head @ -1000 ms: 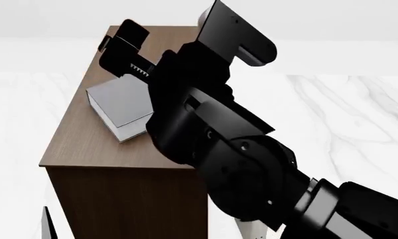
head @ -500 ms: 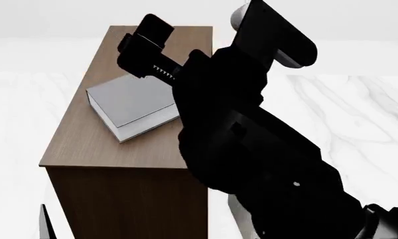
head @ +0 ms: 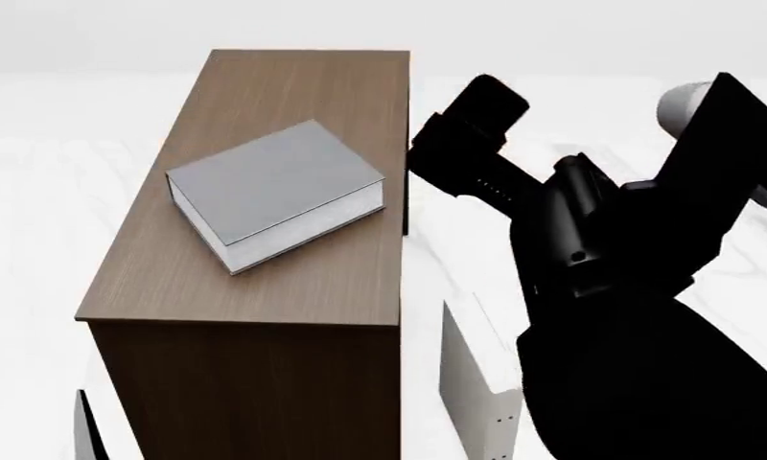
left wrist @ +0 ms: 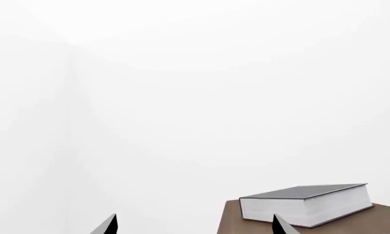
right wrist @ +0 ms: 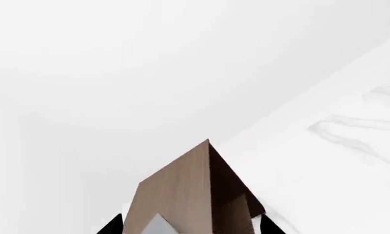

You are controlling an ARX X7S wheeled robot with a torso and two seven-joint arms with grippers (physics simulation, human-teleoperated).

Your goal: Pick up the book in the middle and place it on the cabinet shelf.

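As seen from the head camera, noted book point(head: 275, 187) lying flat on top surface of cabinet point(head: 249, 374), grey cover up, white page edges facing front and right. Sits skewed to the cabinet edges, toward the front half, wholly on the surface with one corner close to the right edge.

Found right end effector point(head: 467, 134) off the cabinet's right side, level with the top or a bit above, well clear of book and touching nothing. In right wrist view, confirmed right end effector point(right wrist: 188, 229) spread wide: two dark fingertips point(right wrist: 110, 226) far apart, nothing gripped, cabinet corner beyond them. Cannot identify small pale patch at that frame's lower edge.

In left wrist view, recorded left end effector point(left wrist: 195, 229) likewise spread wide, holding nothing; book point(left wrist: 305, 204) and a strip of cabinet top seen past one fingertip point(left wrist: 282, 226), about level with the camera.

Observed pale slab point(head: 479, 383) with small dots on its edge, low beside cabinet's right side.
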